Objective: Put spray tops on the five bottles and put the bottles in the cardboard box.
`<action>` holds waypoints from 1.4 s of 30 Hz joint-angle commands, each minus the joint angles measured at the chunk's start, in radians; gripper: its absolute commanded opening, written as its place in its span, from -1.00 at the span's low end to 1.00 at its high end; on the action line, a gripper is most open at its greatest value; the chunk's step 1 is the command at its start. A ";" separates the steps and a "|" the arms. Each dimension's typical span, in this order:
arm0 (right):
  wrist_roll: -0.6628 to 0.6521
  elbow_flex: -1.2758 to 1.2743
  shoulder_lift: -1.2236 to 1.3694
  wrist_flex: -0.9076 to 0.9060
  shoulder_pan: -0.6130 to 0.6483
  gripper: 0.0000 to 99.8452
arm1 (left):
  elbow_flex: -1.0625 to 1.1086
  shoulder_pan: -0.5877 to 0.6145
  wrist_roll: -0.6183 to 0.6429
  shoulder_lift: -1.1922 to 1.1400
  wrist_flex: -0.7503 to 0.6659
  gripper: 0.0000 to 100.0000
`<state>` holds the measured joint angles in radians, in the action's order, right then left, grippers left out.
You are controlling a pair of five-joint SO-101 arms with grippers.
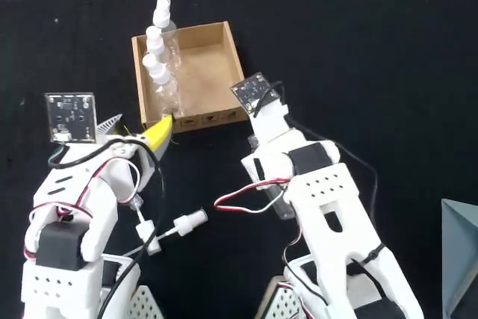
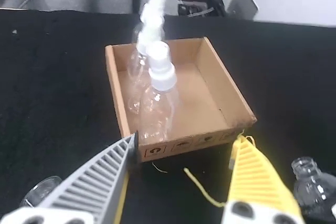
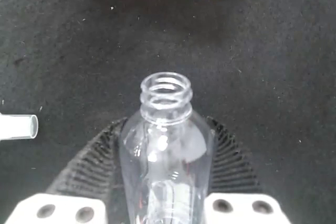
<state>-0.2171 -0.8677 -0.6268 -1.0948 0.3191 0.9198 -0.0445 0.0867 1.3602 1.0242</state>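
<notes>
Black cloth covers the desk (image 1: pixel 373 50). The right tool (image 3: pixel 165 129) is clenched round a clear plastic bottle (image 3: pixel 166 95) with a bare, open neck, near the front corner of the shallow brown cardboard box (image 1: pixel 216 72). The left tool (image 2: pixel 184 145), one finger grey and one yellow, hangs released just before the box's near wall. Three clear bottles with white spray tops (image 1: pixel 166 87) stand in a row along one side wall inside. A loose white spray top (image 1: pixel 190 222) lies on the desk between the arms.
</notes>
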 commanded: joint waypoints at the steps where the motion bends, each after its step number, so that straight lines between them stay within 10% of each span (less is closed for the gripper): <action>1: 0.009 0.059 -0.053 0.046 -0.028 -0.80 | -0.088 -0.016 -0.038 0.006 0.037 -0.45; 42: 0.123 0.053 -0.050 0.118 -0.175 -0.80 | -0.278 -0.260 -0.298 -0.222 0.351 -0.45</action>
<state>-0.1036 -0.8677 -0.6268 -0.9981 0.1734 0.7188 -0.2931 -0.1926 1.2329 1.3633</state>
